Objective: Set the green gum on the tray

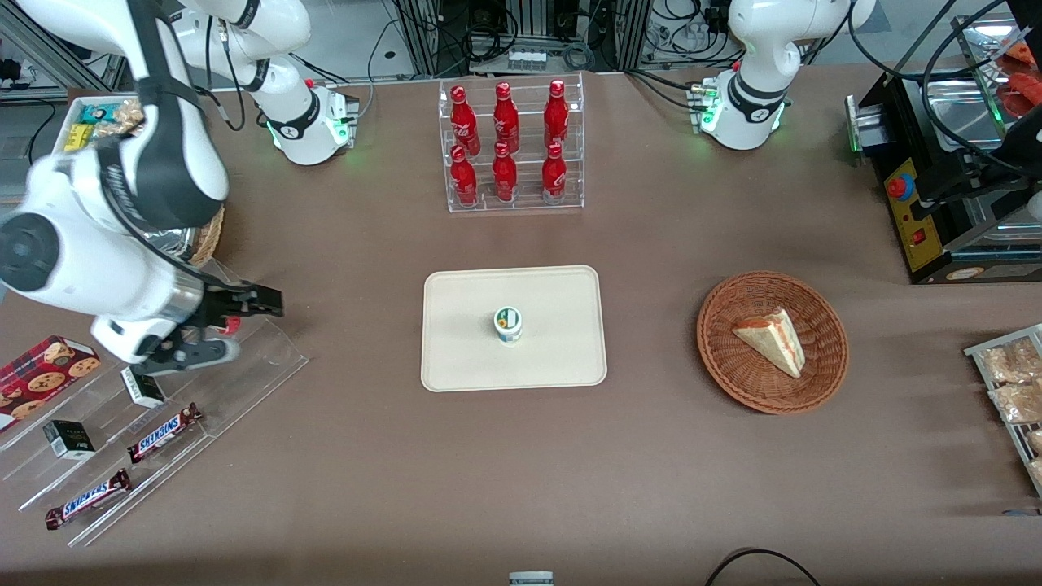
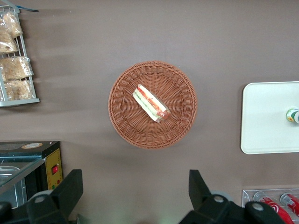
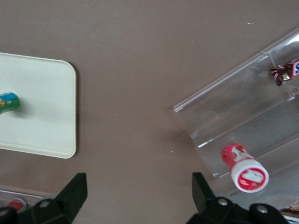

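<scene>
On the tray (image 1: 456, 358), near its middle, the green gum (image 1: 509, 324) stands upright with its green-and-white lid facing up; the placement appears complete. Well apart from it, toward the working arm's end of the surface (image 1: 651, 456), the gripper (image 1: 264, 303) hangs above the clear acrylic display rack (image 1: 269, 358), its jaws spread wide and holding nothing, as the right wrist view shows by the broad gap between the two dark fingers (image 3: 70, 196). The step in hand is judged to be the retreat: it is done well by keeping the jaws open, lifting clear of the rack's steps, and avoiding the red-lidded bottle (image 3: 245, 169) that stands upright on the rack. Two candy bars (image 1: 163, 433) on the rack read "SNICKERS". Six red bottles (image 1: 505, 142) in a tiered clear stand carry white script, possibly Coca-Cola, though the lettering is too small to confirm. A red box (image 1: 41, 370) printed with cookies sits nearer the camera. A wicker basket (image 1: 733, 374) holding a wedge sandwich (image 1: 773, 338) lies toward the parked arm's end.
</scene>
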{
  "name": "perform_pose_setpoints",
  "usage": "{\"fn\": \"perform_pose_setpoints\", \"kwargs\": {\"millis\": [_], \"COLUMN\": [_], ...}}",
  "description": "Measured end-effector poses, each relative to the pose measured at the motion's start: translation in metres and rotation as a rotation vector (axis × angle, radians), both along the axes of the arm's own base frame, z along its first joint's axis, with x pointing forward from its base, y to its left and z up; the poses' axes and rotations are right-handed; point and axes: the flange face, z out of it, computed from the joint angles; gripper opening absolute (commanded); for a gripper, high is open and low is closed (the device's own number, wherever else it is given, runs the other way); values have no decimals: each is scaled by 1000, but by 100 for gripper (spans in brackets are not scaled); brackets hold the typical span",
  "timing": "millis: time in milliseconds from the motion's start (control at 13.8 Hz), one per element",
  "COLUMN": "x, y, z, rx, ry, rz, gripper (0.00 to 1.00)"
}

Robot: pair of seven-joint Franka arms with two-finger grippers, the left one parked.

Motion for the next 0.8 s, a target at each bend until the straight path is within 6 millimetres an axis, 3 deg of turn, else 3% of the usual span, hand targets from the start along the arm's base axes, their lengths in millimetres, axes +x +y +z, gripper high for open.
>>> {"fn": "perform_pose_setpoints", "kwargs": {"millis": [362, 796], "x": [-16, -38], "y": [-59, -92], "z": [22, 47], "rx": [15, -28], "ry": [-11, 29], "rz": [-33, -64], "gripper": [100, 100]}}
